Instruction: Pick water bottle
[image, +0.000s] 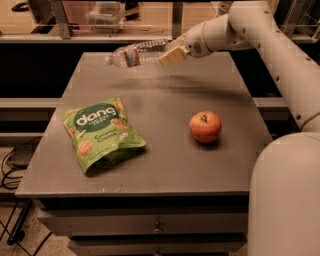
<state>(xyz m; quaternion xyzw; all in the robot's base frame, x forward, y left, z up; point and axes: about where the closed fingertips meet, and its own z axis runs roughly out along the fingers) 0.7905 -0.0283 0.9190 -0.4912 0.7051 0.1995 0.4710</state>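
The water bottle (135, 53) is clear and ribbed, with a label band. It lies on its side in the air above the far part of the grey table (165, 150), cap end pointing left. My gripper (170, 54) is shut on the bottle's right end and holds it clear of the tabletop. The white arm reaches in from the upper right.
A green Dang snack bag (100, 132) lies on the table's left half. A red apple (205, 126) sits right of centre. Drawers run below the table's front edge. A shelf with a clear bin (105, 15) stands behind the table.
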